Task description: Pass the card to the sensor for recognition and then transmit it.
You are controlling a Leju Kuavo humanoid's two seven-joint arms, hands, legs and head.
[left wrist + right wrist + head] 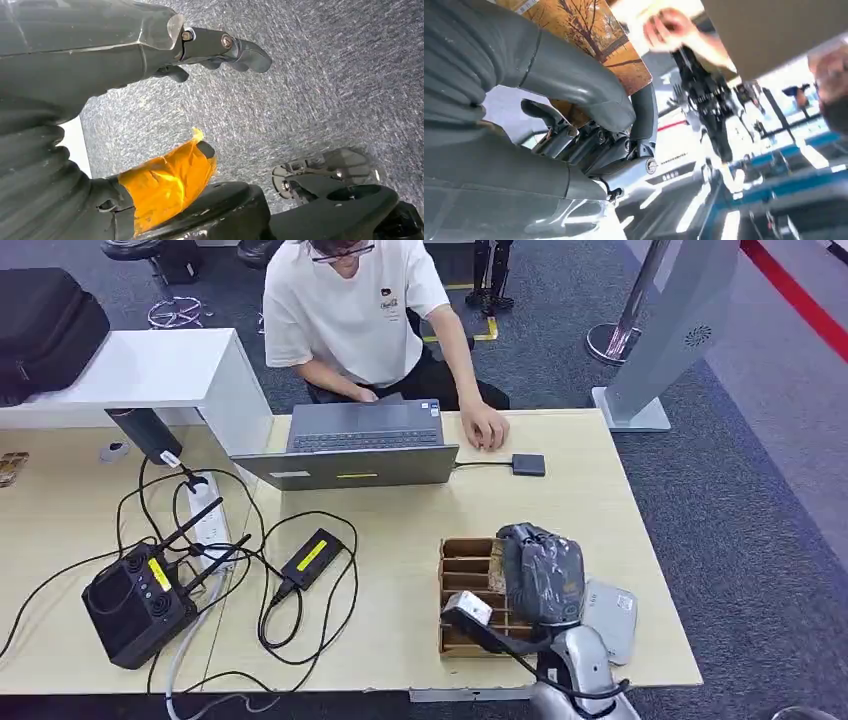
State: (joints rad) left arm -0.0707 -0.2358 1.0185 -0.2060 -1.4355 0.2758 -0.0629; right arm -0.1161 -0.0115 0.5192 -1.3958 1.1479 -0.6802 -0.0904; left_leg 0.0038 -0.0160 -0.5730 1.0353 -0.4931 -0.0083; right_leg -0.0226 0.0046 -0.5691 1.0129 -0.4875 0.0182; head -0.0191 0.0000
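The card [594, 35] bears an autumn-tree picture in orange and brown. The right hand [589, 120] pinches it between thumb and fingers, above the near right table edge. There a slotted cardboard box [468, 580] stands. The left hand [150, 100] holds nothing, fingers apart.

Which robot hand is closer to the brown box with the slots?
The right. The right hand is over the brown slotted box on the table, gripping a card. The left hand hangs over grey carpet floor, away from the box.
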